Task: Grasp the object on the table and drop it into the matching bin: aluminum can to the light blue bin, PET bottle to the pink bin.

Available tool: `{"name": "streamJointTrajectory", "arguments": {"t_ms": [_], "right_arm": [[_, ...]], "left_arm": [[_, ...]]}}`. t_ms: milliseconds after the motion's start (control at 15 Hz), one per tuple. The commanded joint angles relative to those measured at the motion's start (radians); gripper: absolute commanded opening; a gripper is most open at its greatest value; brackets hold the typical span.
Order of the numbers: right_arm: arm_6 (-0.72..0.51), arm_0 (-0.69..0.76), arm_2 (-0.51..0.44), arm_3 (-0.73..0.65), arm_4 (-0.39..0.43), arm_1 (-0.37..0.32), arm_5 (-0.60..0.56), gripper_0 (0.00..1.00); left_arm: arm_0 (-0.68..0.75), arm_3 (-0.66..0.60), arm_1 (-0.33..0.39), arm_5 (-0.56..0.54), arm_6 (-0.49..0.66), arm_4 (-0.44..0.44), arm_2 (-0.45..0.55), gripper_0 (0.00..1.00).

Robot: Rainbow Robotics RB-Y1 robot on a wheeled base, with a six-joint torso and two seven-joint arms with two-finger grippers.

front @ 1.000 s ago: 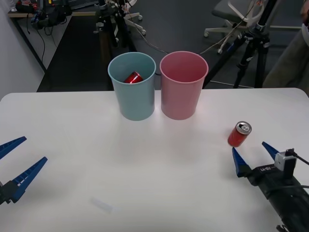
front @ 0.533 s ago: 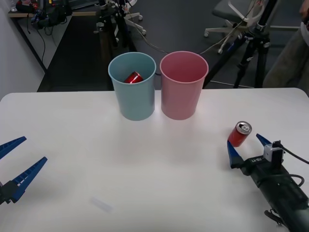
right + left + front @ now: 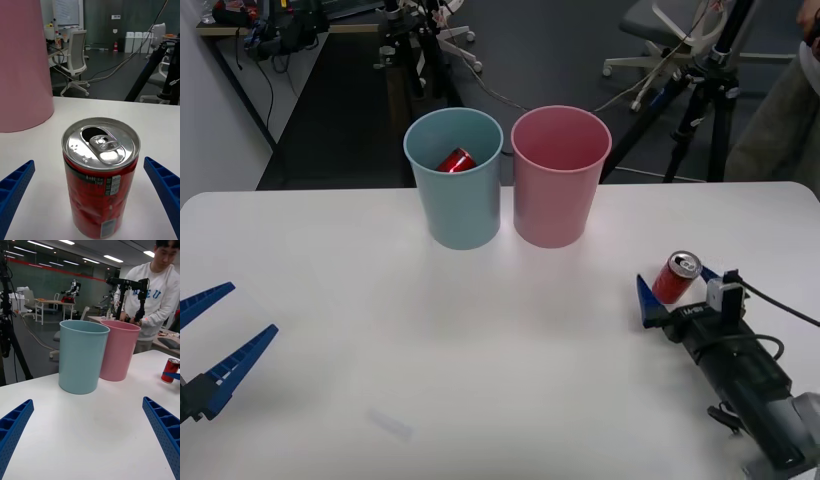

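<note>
The left gripper (image 3: 215,345) hangs high over the near left corner of the table (image 3: 510,330), fingers spread wide and holding nothing; it looks parked, kept clear so the other arm can work. Well ahead of it and to its right stand the blue bin (image 3: 453,178) and the pink bin (image 3: 560,176), touching or nearly so at the rims, set side by side at the far edge, probably so either drop is a short carry. A red can already lies inside the blue bin.

Farther right, the can (image 3: 676,277) stands upright on the table, silver top and tab up. The right gripper (image 3: 675,293) sits level with it, spread wide, with the can between its fingers (image 3: 17,187) and a gap on each side, so it is bracketed but not gripped. I judge closing is next, then a lift to the blue bin, ahead and left of this gripper.
</note>
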Motion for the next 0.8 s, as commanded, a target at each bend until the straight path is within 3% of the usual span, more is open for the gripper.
{"name": "streamJointTrajectory", "arguments": {"t_ms": [67,333,400,467,533,800], "right_arm": [[0.002,-0.036,0.001,0.042,0.001,0.0,0.0,1.0],[0.003,-0.039,0.004,0.043,0.003,0.002,0.0,1.0],[0.003,-0.039,0.005,0.043,0.003,0.0,0.001,0.96],[0.002,-0.038,0.007,0.043,0.003,0.0,0.0,0.21],[0.003,-0.038,0.007,0.042,0.003,0.0,0.0,0.0],[0.003,-0.036,0.004,0.043,0.001,0.0,-0.011,0.0]], "left_arm": [[0.0,0.0,0.0,0.0,0.0,0.0,0.0,1.0],[0.0,0.0,0.0,0.0,0.0,0.0,0.0,1.0],[0.0,0.0,0.0,0.0,0.0,0.0,0.0,1.0],[0.0,0.0,0.0,0.0,0.0,0.0,0.0,1.0],[0.0,0.0,0.0,0.0,0.0,0.0,0.0,1.0],[0.0,0.0,0.0,0.0,0.0,0.0,0.0,1.0]]}}
